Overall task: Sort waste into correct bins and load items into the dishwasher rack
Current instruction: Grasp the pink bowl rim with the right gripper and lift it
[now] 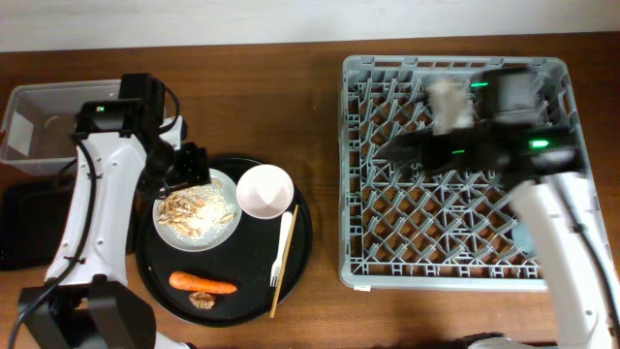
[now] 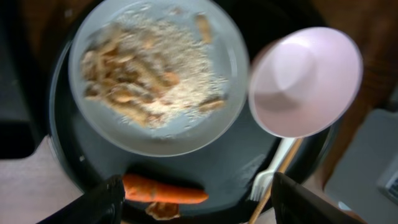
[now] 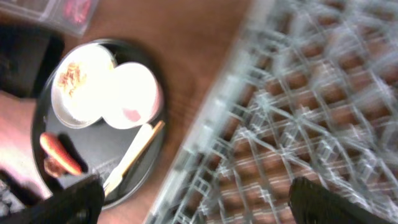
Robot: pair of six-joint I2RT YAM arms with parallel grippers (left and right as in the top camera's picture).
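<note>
The white plate (image 1: 197, 210) with beige food scraps (image 2: 146, 81), the small white bowl (image 1: 264, 189), the white fork (image 1: 282, 242), a wooden chopstick (image 1: 278, 281), the orange carrot (image 1: 203, 283) and the brown morsel (image 1: 201, 301) all lie on a round black tray (image 1: 300, 257). My left gripper (image 1: 184, 170) hangs open and empty above the plate's far edge; in its wrist view (image 2: 199, 205) the carrot (image 2: 165, 190) lies between the fingers below. My right gripper (image 1: 407, 145) is open and empty over the grey dishwasher rack (image 1: 455, 165), and is blurred. The red wrapper (image 3: 76, 9) lies in the clear tub (image 1: 39, 121).
The shallow black tray (image 1: 21, 225) lies at the left edge, in front of the clear tub. A pale shape (image 1: 523, 237) sits low in the rack's right side, partly under my right arm. Bare wood lies between the round tray and the rack.
</note>
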